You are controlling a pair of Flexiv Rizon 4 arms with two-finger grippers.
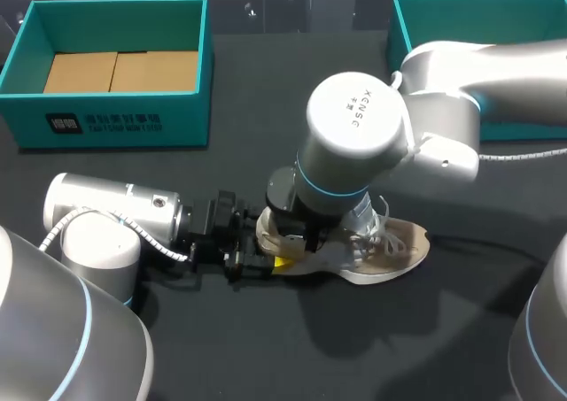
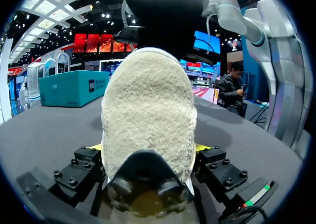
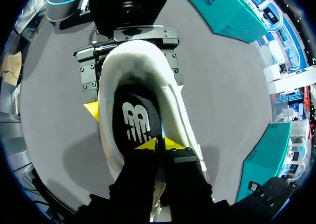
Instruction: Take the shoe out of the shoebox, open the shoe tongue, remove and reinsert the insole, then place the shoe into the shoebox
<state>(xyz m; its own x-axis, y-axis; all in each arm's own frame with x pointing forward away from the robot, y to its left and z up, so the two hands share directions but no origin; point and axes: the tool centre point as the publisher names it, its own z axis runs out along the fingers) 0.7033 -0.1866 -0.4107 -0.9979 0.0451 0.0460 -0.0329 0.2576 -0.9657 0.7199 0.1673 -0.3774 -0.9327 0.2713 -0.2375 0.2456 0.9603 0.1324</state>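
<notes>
A white shoe (image 1: 390,246) lies on the dark table, toe to the right. My left gripper (image 1: 259,256) comes in low from the left, and its widely spread yellow tips press both sides of the fuzzy heel (image 2: 148,110). My right gripper (image 3: 159,144) reaches down from above into the shoe's opening. Its two yellow tips stand almost together on the black insole (image 3: 133,120), which lies inside the shoe with its white logo showing. I see nothing pinched between them. In the head view the right wrist (image 1: 354,122) hides the shoe's opening.
An open teal shoebox (image 1: 115,118) with a cardboard floor stands at the back left. A second teal box (image 1: 416,29) sits at the back right, partly behind my right arm. Bare dark table lies in front of the shoe.
</notes>
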